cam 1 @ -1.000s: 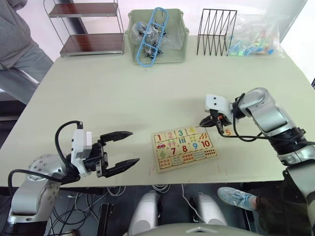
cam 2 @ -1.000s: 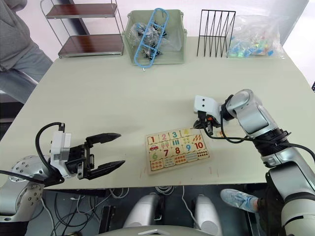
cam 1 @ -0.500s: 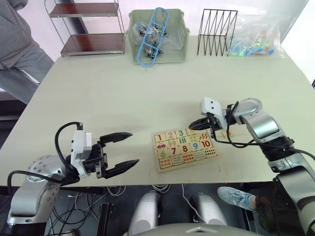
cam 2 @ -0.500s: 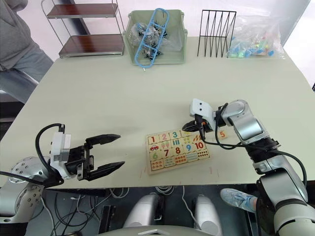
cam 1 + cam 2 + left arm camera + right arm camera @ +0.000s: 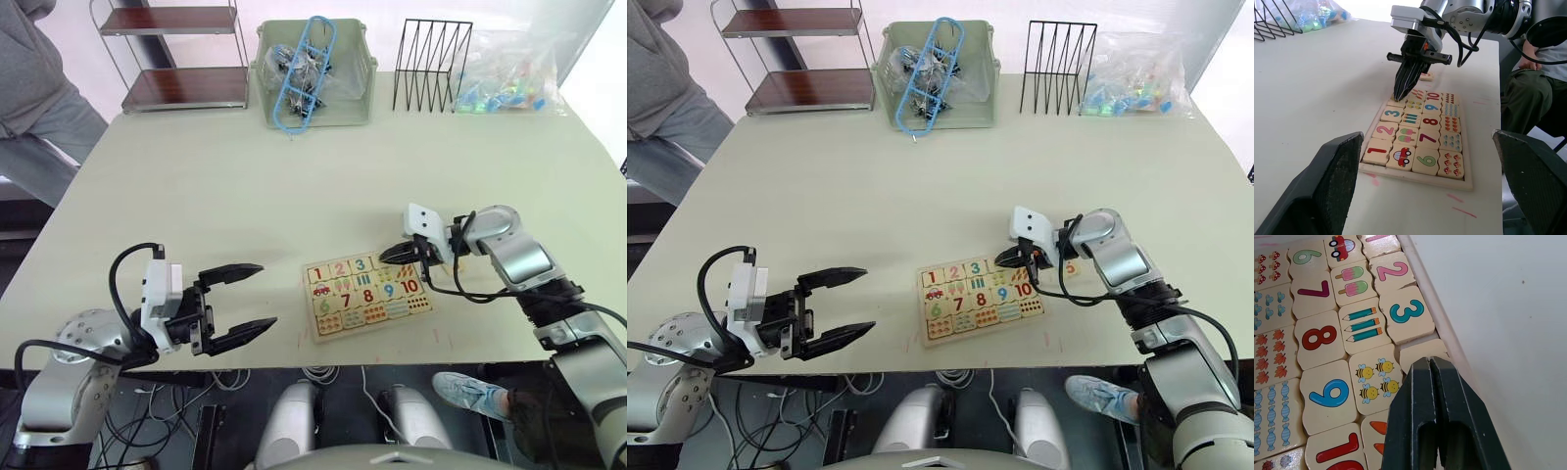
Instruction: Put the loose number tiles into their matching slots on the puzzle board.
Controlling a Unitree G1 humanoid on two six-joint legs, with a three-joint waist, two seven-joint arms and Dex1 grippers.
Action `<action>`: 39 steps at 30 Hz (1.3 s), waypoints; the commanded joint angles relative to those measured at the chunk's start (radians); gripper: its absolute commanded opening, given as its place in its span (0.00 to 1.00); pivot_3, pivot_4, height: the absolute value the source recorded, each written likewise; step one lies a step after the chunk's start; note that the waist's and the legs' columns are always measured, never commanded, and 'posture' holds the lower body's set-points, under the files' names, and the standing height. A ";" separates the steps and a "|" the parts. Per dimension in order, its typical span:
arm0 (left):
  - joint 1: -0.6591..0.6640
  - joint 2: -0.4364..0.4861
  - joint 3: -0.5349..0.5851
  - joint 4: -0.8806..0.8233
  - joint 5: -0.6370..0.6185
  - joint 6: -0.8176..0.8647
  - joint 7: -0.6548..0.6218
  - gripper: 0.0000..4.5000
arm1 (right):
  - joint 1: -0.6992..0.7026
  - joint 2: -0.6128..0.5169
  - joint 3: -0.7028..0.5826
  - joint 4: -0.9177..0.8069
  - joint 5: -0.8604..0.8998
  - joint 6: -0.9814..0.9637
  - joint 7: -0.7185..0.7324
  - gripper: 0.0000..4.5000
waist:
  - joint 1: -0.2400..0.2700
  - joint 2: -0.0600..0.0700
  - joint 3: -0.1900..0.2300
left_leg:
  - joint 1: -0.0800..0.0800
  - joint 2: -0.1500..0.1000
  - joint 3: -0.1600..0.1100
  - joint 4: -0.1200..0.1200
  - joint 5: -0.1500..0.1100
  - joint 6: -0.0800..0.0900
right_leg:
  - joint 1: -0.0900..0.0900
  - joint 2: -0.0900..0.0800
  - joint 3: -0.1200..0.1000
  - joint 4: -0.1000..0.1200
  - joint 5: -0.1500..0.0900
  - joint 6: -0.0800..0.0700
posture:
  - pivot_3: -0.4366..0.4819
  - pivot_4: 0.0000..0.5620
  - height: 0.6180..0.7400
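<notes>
The puzzle board [image 5: 333,330] lies near the table's front edge, right of centre. Tiles 1 [image 5: 1376,151], 2 [image 5: 1385,130] and 3 [image 5: 1406,312] sit in its top row. My right gripper [image 5: 383,258] is shut, with its tips pressed down on the pale tile [image 5: 1422,350] in the slot beside the 3; the fingers hide that tile's digit. A loose tile [image 5: 1070,267] with an orange 5 lies on the table just right of the board, behind the gripper. My left gripper [image 5: 266,294] hovers open and empty to the left of the board.
Along the table's far edge stand a green bin [image 5: 312,73] with a blue item in it, a black wire rack [image 5: 431,64], a bag of coloured pieces [image 5: 509,73] and a small shelf [image 5: 181,54]. A person [image 5: 34,78] stands at the far left.
My right gripper has moved left from beside the 5 tile to over the board's top row and come down on the tile beside the 3. The left arm has stayed still.
</notes>
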State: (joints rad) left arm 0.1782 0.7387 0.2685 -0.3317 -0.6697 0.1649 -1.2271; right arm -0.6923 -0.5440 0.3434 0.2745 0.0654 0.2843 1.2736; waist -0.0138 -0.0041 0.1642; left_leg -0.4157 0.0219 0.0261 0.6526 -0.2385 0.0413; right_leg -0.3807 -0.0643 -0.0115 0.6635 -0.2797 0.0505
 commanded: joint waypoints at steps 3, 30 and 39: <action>0.012 0.000 0.026 -0.021 0.003 -0.018 0.006 1.00 | 0.014 0.004 -0.070 -0.034 0.066 0.004 -0.007 0.01 | 0.000 0.000 0.000 | 0.000 0.000 0.000 0.000 0.000 0.000 | 0.000 0.000 0.000 0.000 0.000 0.000 | 0.48 0.27 1.00; 0.157 -0.114 0.141 -0.007 0.060 -0.009 0.263 1.00 | 0.581 -0.105 -0.649 -0.245 0.419 -0.161 -0.123 0.98 | 0.004 -0.001 0.000 | 0.001 0.000 -0.001 0.000 0.000 0.000 | 0.003 -0.004 0.001 -0.001 0.000 0.000 | 0.48 0.27 1.00; 0.189 -0.126 0.165 0.030 0.068 -0.036 0.267 1.00 | 0.817 -0.124 -0.799 -0.315 0.504 -0.177 -0.106 0.98 | 0.010 -0.001 0.000 | 0.001 0.000 -0.001 0.000 0.000 0.000 | 0.003 -0.004 0.002 -0.001 0.000 0.000 | 0.48 0.27 1.00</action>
State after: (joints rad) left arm 0.3658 0.6133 0.3979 -0.2911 -0.5962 0.1563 -0.9584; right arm 0.1154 -0.6581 -0.4109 -0.0017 0.5391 0.1315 1.1611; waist -0.0037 -0.0052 0.1639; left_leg -0.4146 0.0223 0.0257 0.6531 -0.2385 0.0416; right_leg -0.3775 -0.0683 -0.0089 0.6624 -0.2800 0.0505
